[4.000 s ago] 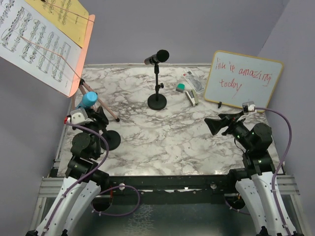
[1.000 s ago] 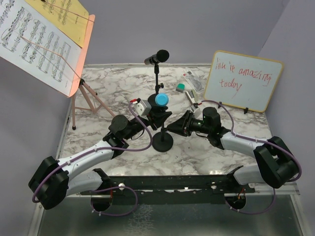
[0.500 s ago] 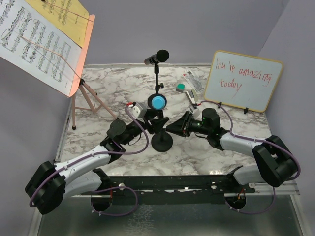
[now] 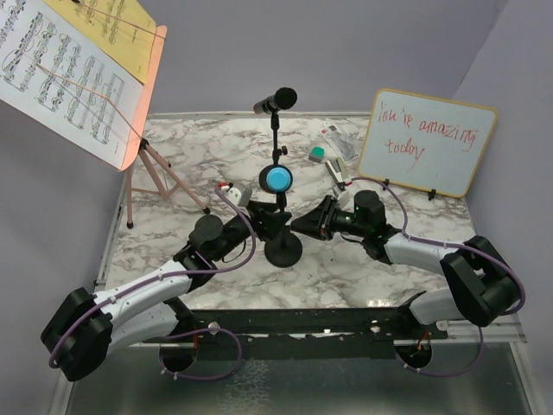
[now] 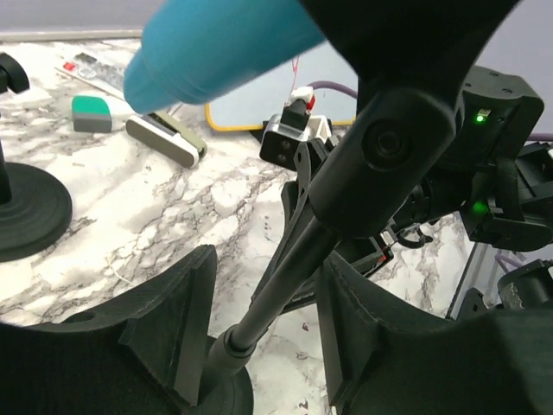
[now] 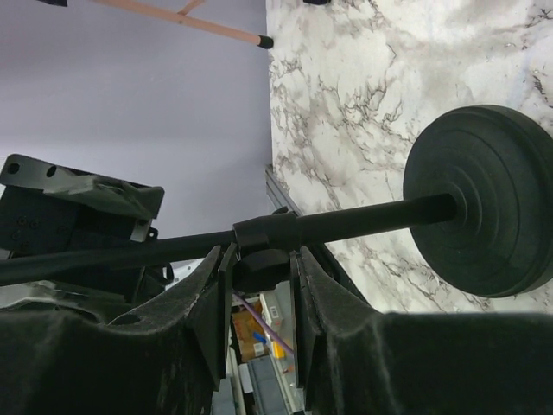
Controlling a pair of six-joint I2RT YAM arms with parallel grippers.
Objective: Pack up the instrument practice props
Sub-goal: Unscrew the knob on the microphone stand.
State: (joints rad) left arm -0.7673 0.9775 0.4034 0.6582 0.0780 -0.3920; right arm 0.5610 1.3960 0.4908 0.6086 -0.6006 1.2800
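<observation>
R pincer point(image 6: 262, 255) grips mic pole point(image 6: 363, 220); L pincer point(image 5: 268, 268) open round it.

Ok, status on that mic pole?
Right gripper shut on near mic pole. Left gripper open, straddling it. Blue microphone on top. Close behind: far mic pole.

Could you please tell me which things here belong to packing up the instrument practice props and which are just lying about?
To pack: pink perforated metal music rack on tripod legs; printed sheet-music pages; black microphone; blue microphone; near black round-based mic pole; far black round-based mic pole.
Lying about: wood-framed whiteboard with red writing; small stapler; green eraser.
</observation>
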